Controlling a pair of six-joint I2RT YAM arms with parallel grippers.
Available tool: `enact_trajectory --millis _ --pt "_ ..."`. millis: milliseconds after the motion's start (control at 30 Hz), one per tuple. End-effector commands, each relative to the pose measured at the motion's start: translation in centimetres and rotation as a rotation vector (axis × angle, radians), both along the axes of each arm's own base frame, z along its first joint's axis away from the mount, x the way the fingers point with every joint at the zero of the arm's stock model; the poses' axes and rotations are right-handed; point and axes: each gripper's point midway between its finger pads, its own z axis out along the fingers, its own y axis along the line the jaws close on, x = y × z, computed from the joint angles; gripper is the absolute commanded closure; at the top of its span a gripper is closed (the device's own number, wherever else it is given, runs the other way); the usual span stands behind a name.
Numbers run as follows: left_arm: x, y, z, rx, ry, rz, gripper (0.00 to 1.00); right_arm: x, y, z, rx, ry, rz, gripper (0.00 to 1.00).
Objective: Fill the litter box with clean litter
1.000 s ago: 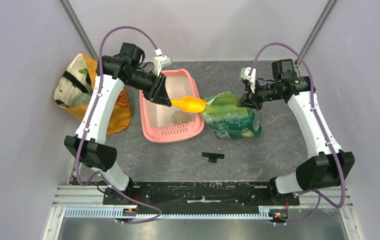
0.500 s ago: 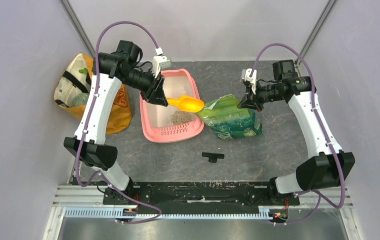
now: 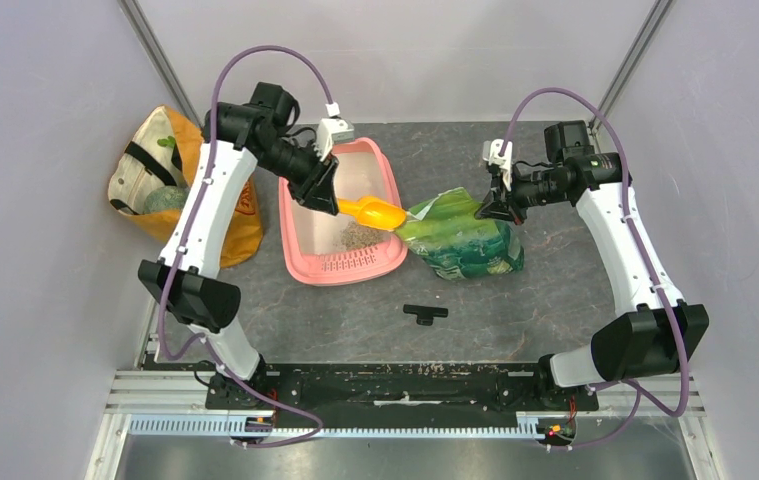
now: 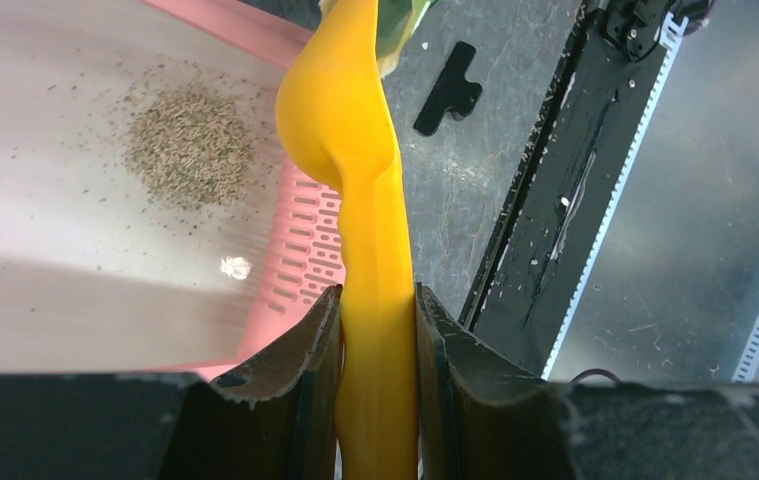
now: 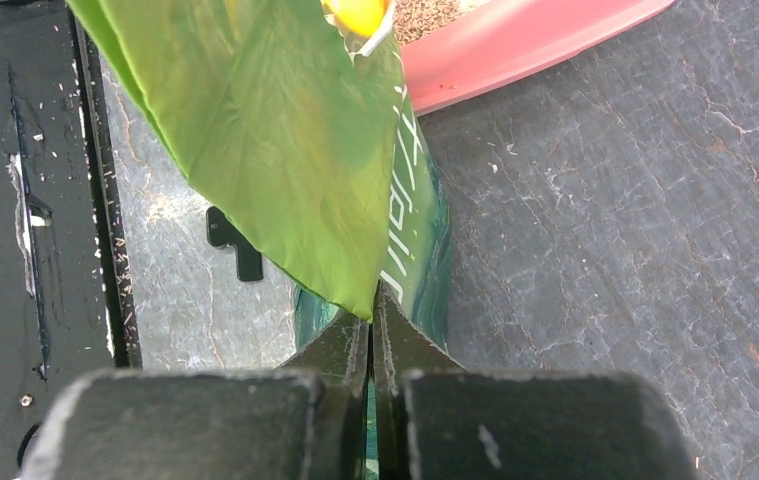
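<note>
Scoop going back to the bag, one small load in so far.

Over the last second our left gripper (image 3: 335, 203) has stayed over the litter box (image 3: 305, 262), clenched on the orange scoop (image 3: 375, 212), whose bowl now sits at the mouth of the green bag (image 3: 460, 240). The right gripper (image 3: 482, 208) is pinched on the bag's top flap. The litter (image 3: 355, 236) is a small pile near the slotted end of the box, which sits on the bench (image 3: 515, 310). We judge the fill barely started.

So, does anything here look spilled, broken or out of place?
A small black T-shaped piece lies loose on the table, just on the near side of the bag; it seems to belong to nothing. The litter sits inside the box.
</note>
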Motion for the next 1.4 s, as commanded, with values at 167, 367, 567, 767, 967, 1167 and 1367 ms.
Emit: enact_trajectory --millis 167,367,567,767,967,1167,1367 --pt "-1.6 -4.9 -1.3 -0.007 0.132 -0.070 0.98 -0.5 0.5 2.4 0.045 -0.073 0.031 1.00" --pt "0.7 -7.9 -3.7 0.039 0.455 0.272 0.98 -0.6 0.2 2.3 0.030 -0.079 0.022 1.00" --pt "0.5 -9.6 -5.7 0.097 0.555 0.486 0.98 -0.3 0.1 2.2 0.024 -0.079 0.019 1.00" --pt "-1.4 -10.6 -8.3 0.126 0.781 0.528 0.98 -0.2 0.1 1.8 0.017 -0.077 0.021 1.00" --pt "-0.6 -11.9 -10.0 0.142 0.932 0.560 0.98 0.0 -0.1 1.3 0.001 -0.079 0.024 1.00" --pt "0.2 -12.9 -12.5 0.177 1.005 0.597 0.98 0.7 0.0 1.0 0.002 -0.066 0.027 1.00" --pt "0.9 -14.4 -13.7 0.198 0.991 0.631 0.98 1.6 0.1 0.9 0.005 -0.061 0.027 1.00"
